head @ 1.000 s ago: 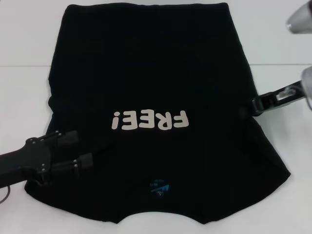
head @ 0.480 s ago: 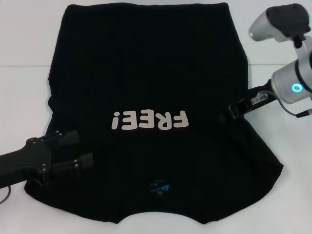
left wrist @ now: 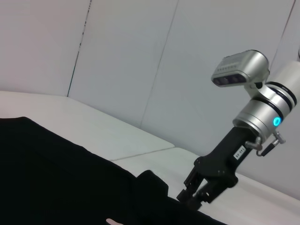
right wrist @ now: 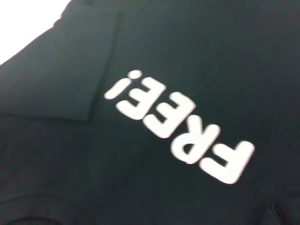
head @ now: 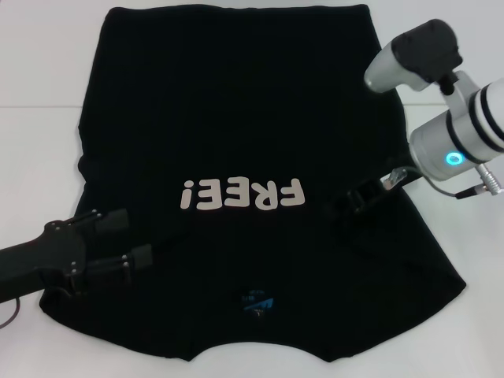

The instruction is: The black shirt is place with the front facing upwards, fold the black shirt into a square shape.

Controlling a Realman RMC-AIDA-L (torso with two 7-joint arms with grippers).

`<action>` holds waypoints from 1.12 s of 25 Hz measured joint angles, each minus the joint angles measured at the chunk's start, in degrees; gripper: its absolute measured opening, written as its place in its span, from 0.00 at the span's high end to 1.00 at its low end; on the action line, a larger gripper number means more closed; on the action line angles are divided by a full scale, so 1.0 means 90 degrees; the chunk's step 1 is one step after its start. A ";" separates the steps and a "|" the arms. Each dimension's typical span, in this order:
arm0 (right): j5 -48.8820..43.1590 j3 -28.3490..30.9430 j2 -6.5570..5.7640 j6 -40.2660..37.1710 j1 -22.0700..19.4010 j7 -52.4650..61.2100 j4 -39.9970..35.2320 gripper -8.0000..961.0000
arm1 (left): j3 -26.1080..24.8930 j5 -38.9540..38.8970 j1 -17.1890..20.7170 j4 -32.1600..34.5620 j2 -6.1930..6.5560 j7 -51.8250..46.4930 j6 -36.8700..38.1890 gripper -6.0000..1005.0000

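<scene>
Letting go of the shirt (head: 236, 118) at its right sleeve, the right gripper (head: 352, 200) hangs; the left gripper (head: 130, 242) hovers spread over the other.

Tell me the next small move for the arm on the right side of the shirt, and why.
Probably finish opening to release the pinched cloth and move away. The right gripper is opening on the right edge of the black shirt, already in over the cloth, so the side fold seems underway but not laid flat. The left gripper sits open over the near-left sleeve.
</scene>
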 joint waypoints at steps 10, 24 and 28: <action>0.1794 0.1042 -0.0214 -0.0302 -0.0979 -0.1485 -0.0155 0.37 | -0.0595 -0.0058 -0.0070 -0.0151 0.0153 -0.1479 -0.0105 0.12; 0.4198 0.2046 0.0003 -0.1525 -0.3133 -0.7158 0.0696 0.25 | -0.0590 0.2121 -0.0470 0.0748 0.0888 -0.6018 -0.0047 0.12; 0.4197 0.2094 0.0011 -0.1504 -0.3254 -0.7868 0.1113 0.24 | -0.0578 0.2982 -0.0690 0.0901 0.0986 -0.6640 -0.0117 0.12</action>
